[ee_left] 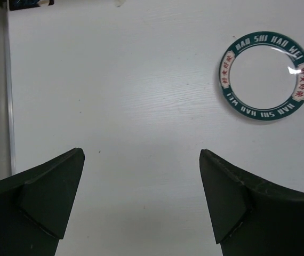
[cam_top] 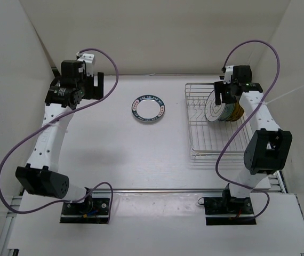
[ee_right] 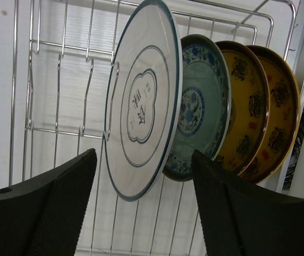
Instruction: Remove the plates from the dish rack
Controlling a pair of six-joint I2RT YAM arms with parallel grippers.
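The silver wire dish rack point(cam_top: 197, 128) stands at the right. Upright in its slots are a white plate with a grey motif point(ee_right: 141, 101), a teal patterned plate point(ee_right: 201, 109) and two gold plates with dark rims point(ee_right: 246, 101). They show from above in the top view point(cam_top: 216, 110). My right gripper point(ee_right: 144, 156) is open, its jaws straddling the white plate's upper edge without touching it. A white plate with a dark-blue lettered rim point(cam_top: 148, 108) lies flat on the table, also seen in the left wrist view point(ee_left: 265, 74). My left gripper point(ee_left: 141, 154) is open and empty, left of that plate. No orange-sunburst plate shows.
White walls close in the table at the left, back and right. Purple cables point(cam_top: 112, 69) loop over both arms. The rack's slots point(ee_right: 61, 80) left of the white plate hold nothing. The right arm's elbow point(cam_top: 268, 149) hangs beside the rack's near right corner.
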